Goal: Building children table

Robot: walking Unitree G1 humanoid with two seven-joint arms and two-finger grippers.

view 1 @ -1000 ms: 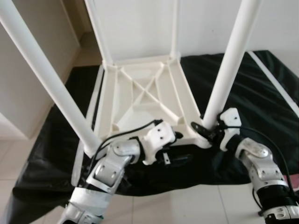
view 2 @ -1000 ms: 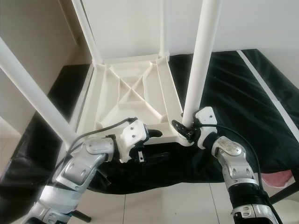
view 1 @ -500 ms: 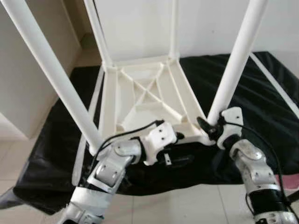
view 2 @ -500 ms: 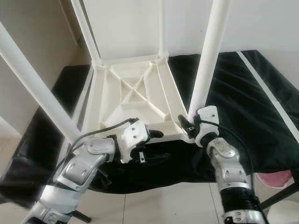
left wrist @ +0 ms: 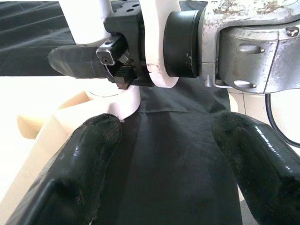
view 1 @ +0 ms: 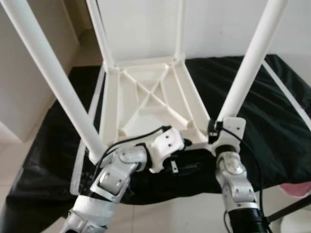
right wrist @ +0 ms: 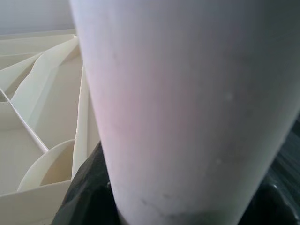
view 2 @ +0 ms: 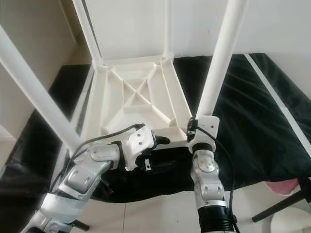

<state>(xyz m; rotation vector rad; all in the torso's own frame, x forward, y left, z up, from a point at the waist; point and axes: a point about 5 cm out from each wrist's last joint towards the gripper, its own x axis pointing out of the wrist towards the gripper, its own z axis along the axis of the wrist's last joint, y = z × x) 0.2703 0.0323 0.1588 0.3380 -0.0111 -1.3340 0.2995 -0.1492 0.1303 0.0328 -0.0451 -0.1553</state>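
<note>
The cream plastic children's table top [view 1: 146, 104] lies upside down, ribbed underside up, in the centre of the frame on a black cloth-covered table [view 1: 272, 116]. Four white round plastic legs rise from its corners; the near-right leg [view 1: 248, 68] slants up toward the upper right.

The right tool [view 1: 214, 131], at the lower centre-right of the frame, is clamped on the base of that near-right leg just above its corner socket; the right wrist view shows the leg [right wrist: 187, 108] pressed between its dark fingers. The left tool [view 1: 187, 155], at the lower centre, sits at the near edge of the table top with its fingers apart: one black finger [left wrist: 79, 173] touches the cream edge, the other [left wrist: 258, 159] hangs over the black cloth.

The leg leans visibly, so it may not be fully seated; pushing or twisting at this angle could jam it in the socket or pop it free. With only one finger bracing the top, the whole piece could slide on the cloth.

Compared with a second ago, the right forearm has swung from the lower right to nearly upright under the leg, and the leg leans further toward the upper right.
</note>
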